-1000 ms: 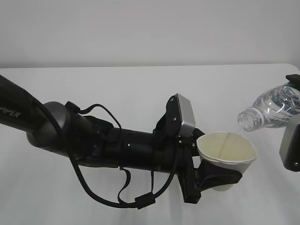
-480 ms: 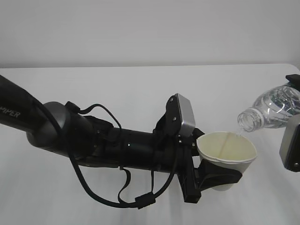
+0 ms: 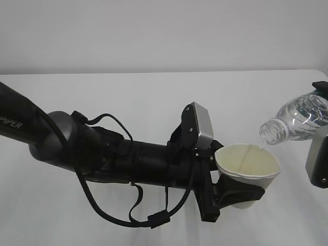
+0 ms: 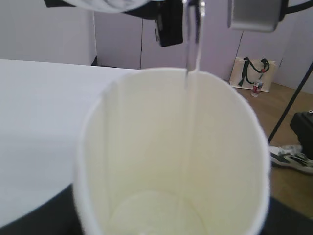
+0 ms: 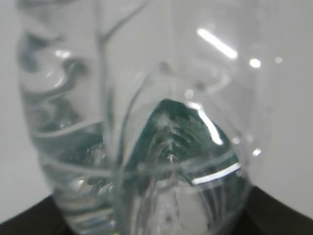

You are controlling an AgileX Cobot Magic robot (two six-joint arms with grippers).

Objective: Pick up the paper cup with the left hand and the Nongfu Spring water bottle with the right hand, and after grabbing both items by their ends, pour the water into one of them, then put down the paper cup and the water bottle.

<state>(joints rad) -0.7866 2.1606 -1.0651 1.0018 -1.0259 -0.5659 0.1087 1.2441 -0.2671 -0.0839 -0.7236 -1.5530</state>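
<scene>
Paper cup (image 3: 248, 166) sits lower right of centre in the exterior view, mouth up and tilted slightly toward camera, held off the white surface (image 3: 154, 97). Left pincer (image 3: 237, 195) is clamped round the cup's lower body; black fingers wrap it, and the cup base shows below them. In the left wrist view the cup (image 4: 171, 156) fills the frame, its bottom edge cut off; the cream inside shows a vertical seam and a thin stream of water (image 4: 191, 73) dropping past the far rim. A shallow pool at the bottom is probably there, but it's too blurred to be sure.

Nongfu Spring water bottle (image 3: 294, 122) is at the right edge, tipped neck-down toward the left, open neck just above the cup's far rim, not touching it. The rear half of the bottle runs out of frame. Right pincer (image 3: 320, 128) is only partly in view: a grey box and a black piece at the frame edge, fingers cut off. It holds the bottle at the base end. In the right wrist view the bottle (image 5: 146, 147) is pressed up close, out of focus, with a green patch seen through the plastic; label text unreadable.

Only legible writing: white "PIPER" on the left arm (image 3: 51, 138), far left, partly cropped. No print shows on the cup's outside.
</scene>
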